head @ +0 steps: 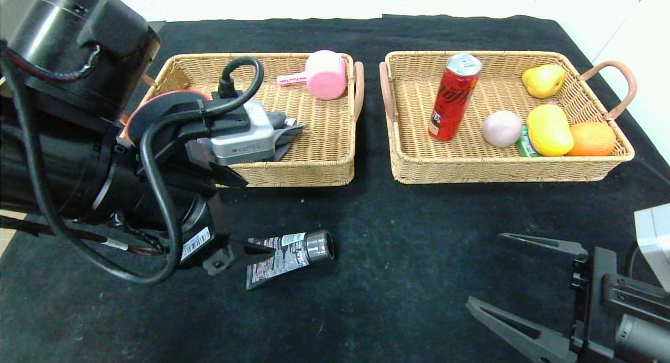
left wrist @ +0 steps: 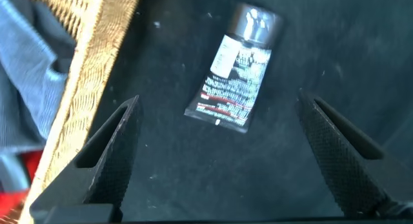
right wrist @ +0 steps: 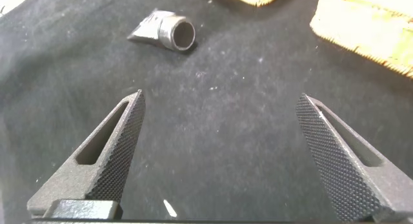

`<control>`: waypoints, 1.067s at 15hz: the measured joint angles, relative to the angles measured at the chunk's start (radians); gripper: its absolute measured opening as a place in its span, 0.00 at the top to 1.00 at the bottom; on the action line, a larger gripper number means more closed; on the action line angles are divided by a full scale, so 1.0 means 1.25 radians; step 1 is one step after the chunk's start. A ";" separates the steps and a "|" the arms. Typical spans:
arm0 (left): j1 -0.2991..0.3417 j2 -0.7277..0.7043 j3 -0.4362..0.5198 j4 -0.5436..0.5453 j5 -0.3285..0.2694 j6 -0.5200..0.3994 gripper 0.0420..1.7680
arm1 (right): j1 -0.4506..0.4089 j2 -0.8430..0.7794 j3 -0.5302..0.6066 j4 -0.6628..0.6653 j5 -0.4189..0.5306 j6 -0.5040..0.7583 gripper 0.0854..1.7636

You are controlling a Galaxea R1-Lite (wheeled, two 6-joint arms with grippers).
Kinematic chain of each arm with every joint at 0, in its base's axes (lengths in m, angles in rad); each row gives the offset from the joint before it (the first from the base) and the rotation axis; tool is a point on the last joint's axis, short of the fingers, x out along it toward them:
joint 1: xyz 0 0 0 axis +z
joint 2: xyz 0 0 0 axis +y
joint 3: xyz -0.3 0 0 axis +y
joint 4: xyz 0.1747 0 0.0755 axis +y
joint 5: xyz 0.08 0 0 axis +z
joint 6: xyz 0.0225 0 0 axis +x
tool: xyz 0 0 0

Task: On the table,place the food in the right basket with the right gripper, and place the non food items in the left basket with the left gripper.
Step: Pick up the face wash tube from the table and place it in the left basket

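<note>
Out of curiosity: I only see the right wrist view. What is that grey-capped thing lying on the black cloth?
Observer: A black printed tube, lying flat in front of the left basket.
Operator: Is anything holding it?
Observer: No. The left tool hangs over it, jaws open to either side of it.
Operator: What is in the baskets?
Observer: The right basket holds a red can and rounded food pieces, and the left one holds a grey towel and a pink scoop.
Operator: And my tool?
Observer: The right tool sits open near the table's front right.
</note>
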 joint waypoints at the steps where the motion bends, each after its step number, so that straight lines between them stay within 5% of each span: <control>1: 0.005 0.003 0.005 0.000 0.000 0.023 0.04 | -0.001 -0.005 -0.004 0.010 0.000 0.000 0.03; 16: -0.011 0.091 0.009 -0.013 0.000 0.042 0.03 | -0.067 -0.094 -0.089 0.164 -0.002 0.006 0.03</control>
